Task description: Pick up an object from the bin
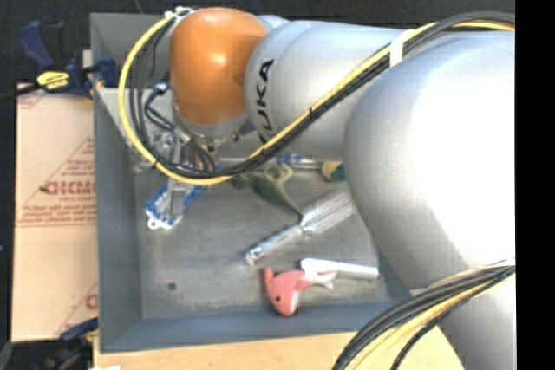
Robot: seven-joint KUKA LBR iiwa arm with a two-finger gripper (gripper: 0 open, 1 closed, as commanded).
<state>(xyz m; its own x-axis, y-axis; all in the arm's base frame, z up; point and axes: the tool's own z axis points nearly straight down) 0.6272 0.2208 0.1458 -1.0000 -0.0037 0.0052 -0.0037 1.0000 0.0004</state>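
Reaching in from 3 o'clock across the grey bin (117, 273) on a silver arm (364, 100), with an orange wrist cover (212, 65) toward 10 o'clock. Carries the gripper (182, 156) below that cover, among dark cables and metal parts, near the bin's 9 o'clock wall. Cannot tell whether spread wide, drawn narrow, or clamped on anything. Just beneath it, toward 8 o'clock: a small blue-and-white thing (169, 204) on the floor, touching or just shy of the gripper, not clear which. Near the middle, partly under the arm: a green toy (276, 185). Toward 5 o'clock: a clear-handled tool (299, 230) lying aslant, and past it a pink whale-shaped toy (284, 288) beside a white stick-like piece (342, 269), close to the 6 o'clock wall, well apart from the blue-and-white thing.
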